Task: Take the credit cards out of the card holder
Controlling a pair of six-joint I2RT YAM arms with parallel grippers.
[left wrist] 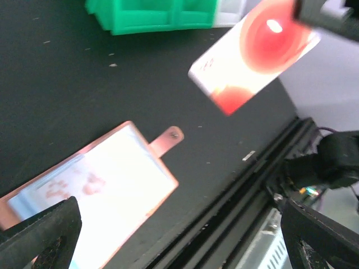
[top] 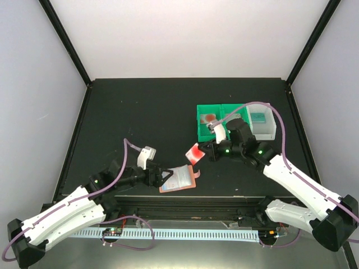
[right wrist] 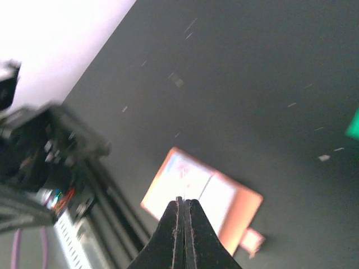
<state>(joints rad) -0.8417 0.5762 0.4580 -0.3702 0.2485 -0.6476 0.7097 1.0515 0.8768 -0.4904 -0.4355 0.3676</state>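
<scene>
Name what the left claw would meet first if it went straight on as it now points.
Probably the card holder, lying open on the table ahead of the open left claw. The red-marked card in the right claw looks higher and off that line.

White-shelled arms (top: 61,213) with black joints, a black left gripper (top: 164,178), green lights (top: 259,152), lilac cables (top: 263,105).

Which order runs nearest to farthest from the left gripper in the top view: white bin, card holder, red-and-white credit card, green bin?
From the left gripper:
1. card holder, lying right at its fingertips.
2. credit card, held up by the right gripper.
3. green bin, farther back and to the right.
4. white bin, farthest right.
</scene>
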